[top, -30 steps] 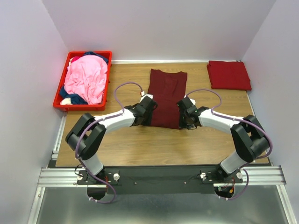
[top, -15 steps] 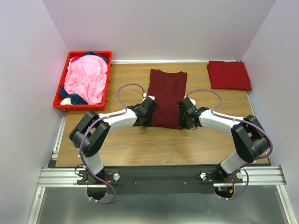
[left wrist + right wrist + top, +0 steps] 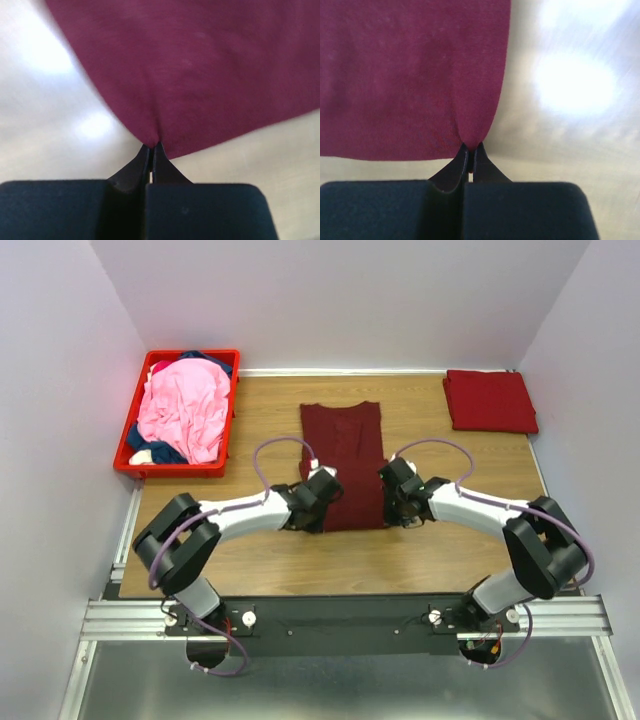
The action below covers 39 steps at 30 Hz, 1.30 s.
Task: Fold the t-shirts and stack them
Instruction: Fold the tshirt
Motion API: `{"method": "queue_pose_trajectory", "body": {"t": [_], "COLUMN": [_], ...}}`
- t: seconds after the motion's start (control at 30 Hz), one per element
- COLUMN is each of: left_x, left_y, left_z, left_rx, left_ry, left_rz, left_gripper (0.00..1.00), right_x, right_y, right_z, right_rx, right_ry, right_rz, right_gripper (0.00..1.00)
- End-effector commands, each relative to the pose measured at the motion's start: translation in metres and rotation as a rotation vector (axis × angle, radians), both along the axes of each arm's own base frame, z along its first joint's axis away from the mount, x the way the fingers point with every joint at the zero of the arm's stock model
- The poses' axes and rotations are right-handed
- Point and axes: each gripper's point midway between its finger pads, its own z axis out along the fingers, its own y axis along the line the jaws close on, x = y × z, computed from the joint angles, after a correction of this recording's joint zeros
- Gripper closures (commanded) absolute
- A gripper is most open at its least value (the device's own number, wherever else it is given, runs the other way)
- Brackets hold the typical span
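A dark maroon t-shirt (image 3: pixel 343 462) lies lengthwise in the middle of the wooden table, folded into a narrow strip. My left gripper (image 3: pixel 322 502) is shut on its near left corner (image 3: pixel 150 131). My right gripper (image 3: pixel 386 500) is shut on its near right corner (image 3: pixel 472 131). In both wrist views the cloth puckers into the closed tips. A folded red t-shirt (image 3: pixel 490 400) rests at the far right corner. Pink (image 3: pixel 184 408) and navy (image 3: pixel 208 358) t-shirts are heaped in the crate.
A red plastic crate (image 3: pixel 134 468) stands at the far left corner of the table. White walls close in on three sides. The table's near edge (image 3: pixel 340 592) runs just ahead of the arm bases.
The left gripper has closed on the shirt's near left corner. Both grippers have drawn toward the near edge, and the maroon shirt has slid nearer and a little left.
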Motion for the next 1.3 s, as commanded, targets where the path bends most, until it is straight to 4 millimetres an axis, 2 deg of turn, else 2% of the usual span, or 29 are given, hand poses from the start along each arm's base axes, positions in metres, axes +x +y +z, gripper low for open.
{"method": "queue_pose_trajectory", "body": {"t": [0.0,0.03,0.07,0.13,0.17,0.23,0.27,0.33,0.37,0.4,0.43,0.47,0.5,0.57,0.6,0.67,0.7,0.77,0.8,0.87,0.93,0.97,1.0,1.07,1.1,1.17,1.2,1.23,1.27], "left_x": [-0.101,-0.117,-0.145,-0.177,-0.194,-0.200,-0.195,-0.170,-0.155,-0.139,-0.111,-0.095,-0.080,-0.049,-0.038,-0.023,-0.011,0.001,0.013,0.024,0.041,0.052,0.054,0.069,0.077,0.094,0.099,0.107,0.112], "left_y": [0.001,-0.003,-0.010,-0.011,-0.007,-0.010,-0.015,-0.016,-0.013,-0.017,-0.007,-0.004,0.001,0.016,0.017,0.022,0.028,0.032,0.037,0.039,0.045,0.048,0.047,0.055,0.056,0.065,0.069,0.075,0.078], "left_z": [0.004,0.008,0.012,0.026,0.029,0.050,0.063,0.092,0.102,0.121,0.127,0.138,0.141,0.148,0.152,0.151,0.150,0.151,0.151,0.155,0.157,0.159,0.163,0.160,0.162,0.150,0.152,0.142,0.138], "left_rx": [0.021,0.014,0.007,-0.027,-0.013,-0.090,-0.129,-0.200,-0.205,-0.243,-0.243,-0.234,-0.223,-0.193,-0.198,-0.189,-0.181,-0.193,-0.193,-0.212,-0.218,-0.231,-0.233,-0.230,-0.235,-0.228,-0.233,-0.224,-0.216], "left_ry": [0.199,0.216,0.244,0.296,0.313,0.311,0.283,0.202,0.145,0.096,0.048,-0.003,-0.029,-0.094,-0.120,-0.129,-0.147,-0.154,-0.173,-0.183,-0.203,-0.209,-0.223,-0.218,-0.232,-0.223,-0.233,-0.215,-0.213], "left_rz": [-0.072,-0.094,-0.151,-0.144,-0.167,-0.154,-0.153,-0.102,-0.109,-0.103,-0.036,-0.061,-0.041,-0.005,0.001,0.012,0.025,0.029,0.040,0.035,0.041,0.054,0.043,0.044,0.048,0.060,0.072,0.087,0.093], "left_gripper": [1.00,1.00,1.00,1.00,1.00,1.00,1.00,1.00,1.00,1.00,1.00,1.00,1.00,1.00,1.00,1.00,1.00,1.00,1.00,1.00,1.00,1.00,1.00,1.00,1.00,1.00,1.00,1.00,1.00], "right_x": [-0.105,-0.115,-0.138,-0.160,-0.173,-0.170,-0.161,-0.138,-0.117,-0.102,-0.089,-0.072,-0.057,-0.034,-0.018,0.004,0.017,0.040,0.050,0.072,0.086,0.099,0.106,0.123,0.128,0.145,0.149,0.158,0.164], "right_y": [-0.022,-0.019,-0.012,0.001,-0.001,0.006,0.001,0.000,0.006,0.004,0.005,0.014,0.014,0.021,0.028,0.033,0.041,0.040,0.046,0.044,0.047,0.049,0.052,0.056,0.061,0.067,0.068,0.067,0.068], "right_z": [-0.013,-0.008,0.005,0.028,0.036,0.060,0.071,0.093,0.116,0.116,0.122,0.137,0.134,0.142,0.157,0.156,0.168,0.168,0.179,0.176,0.177,0.176,0.176,0.182,0.170,0.159,0.164,0.147,0.142], "right_rx": [-0.098,-0.096,-0.069,-0.019,-0.015,0.034,0.015,-0.017,-0.003,-0.059,-0.069,-0.065,-0.117,-0.134,-0.122,-0.124,-0.098,-0.099,-0.075,-0.081,-0.061,-0.048,-0.044,-0.030,-0.028,-0.023,-0.013,-0.026,-0.030], "right_ry": [0.320,0.329,0.365,0.360,0.400,0.361,0.302,0.197,0.128,0.101,0.079,0.026,0.008,-0.032,-0.081,-0.084,-0.117,-0.119,-0.140,-0.139,-0.137,-0.139,-0.139,-0.164,-0.136,-0.128,-0.145,-0.119,-0.117], "right_rz": [0.092,0.103,0.126,0.183,0.173,0.188,0.173,0.161,0.144,0.160,0.151,0.174,0.168,0.174,0.195,0.199,0.224,0.213,0.236,0.237,0.245,0.248,0.253,0.253,0.266,0.273,0.275,0.268,0.265], "right_gripper": [0.99,0.99,0.99,0.99,0.99,0.99,0.99,0.99,0.99,0.99,0.99,0.99,0.99,0.99,0.99,0.99,0.99,0.99,0.99,0.99,0.99,0.99,0.99,0.99,0.99,0.99,0.99,0.99,0.99]}}
